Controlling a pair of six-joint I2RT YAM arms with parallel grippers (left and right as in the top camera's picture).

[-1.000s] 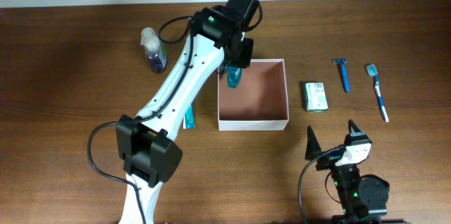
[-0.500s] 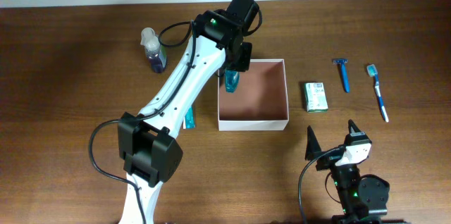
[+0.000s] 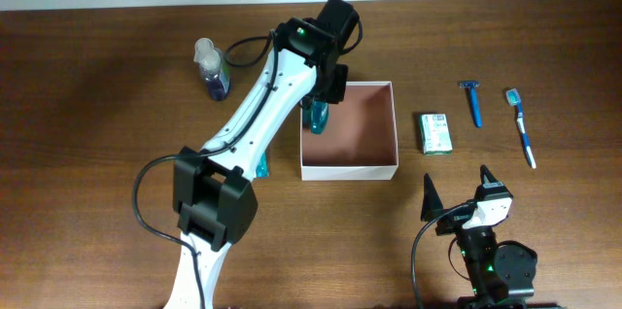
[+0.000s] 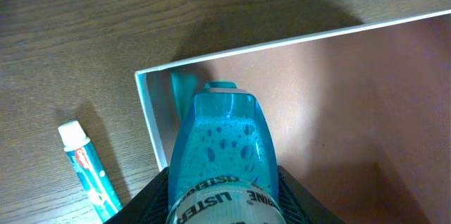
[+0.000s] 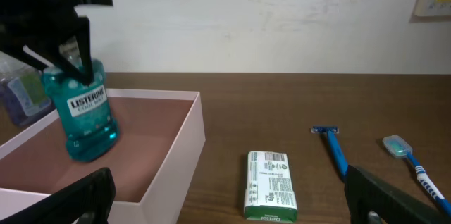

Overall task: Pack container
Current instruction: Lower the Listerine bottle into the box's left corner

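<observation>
The container [image 3: 350, 172], a shallow square box with white walls and a pinkish-brown floor, sits near the middle of the brown wooden surface [image 3: 117, 154]. The left arm [image 3: 262, 105] reaches over the container's far-left corner, and the left jaws are clenched on the neck of a blue mouthwash bottle [image 3: 315, 117]. The bottle hangs base-down inside that corner, close to the left wall and tilted a little. From the right wrist view its base looks at or just above the floor, but I cannot tell whether it touches. A toothpaste tube [image 3: 260, 163] lies on the surface just outside the container's left wall. A clear pump bottle [image 3: 212, 69] with dark blue liquid stands further left, well apart from the container. To the right of the container lie a green-and-white soap box [image 3: 435, 133], a blue razor [image 3: 473, 103] and a blue-and-white toothbrush [image 3: 522, 129], in that order, each apart from the others. The right arm [image 3: 496, 260] sits at the near edge of the surface, below the soap box. The right jaws are spread wide and grasp nothing.
</observation>
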